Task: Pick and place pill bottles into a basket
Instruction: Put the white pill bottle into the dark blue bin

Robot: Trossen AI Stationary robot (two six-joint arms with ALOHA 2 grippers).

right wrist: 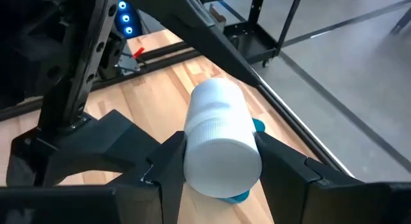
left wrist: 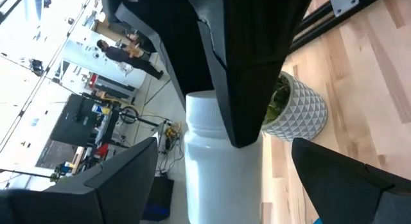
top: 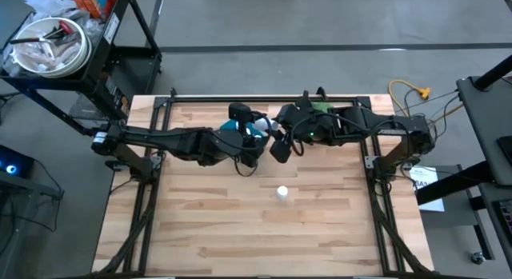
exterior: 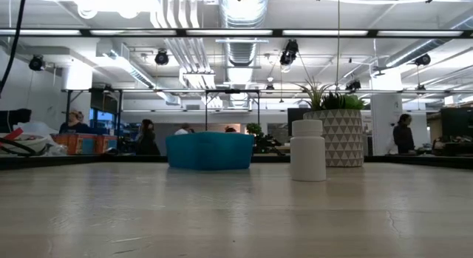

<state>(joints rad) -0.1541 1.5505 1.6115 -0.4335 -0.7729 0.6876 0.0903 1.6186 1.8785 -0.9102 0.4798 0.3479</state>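
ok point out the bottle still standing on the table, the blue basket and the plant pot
pill bottle (exterior: 308, 156), low view, on its white body
basket (exterior: 210, 151), low view, on its near wall
plant pot (exterior: 344, 138), low view, on its patterned side

Potted plant (exterior: 336, 129), cluttered cart (top: 60, 39)

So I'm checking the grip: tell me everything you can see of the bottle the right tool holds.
The bottle is a small white cylinder, plastic by its look, with a ribbed round cap. It lies tilted, cap toward the wrist camera, clamped between the right tool's two dark fingers at the cap end. It hangs above the blue basket, near the open left tool.
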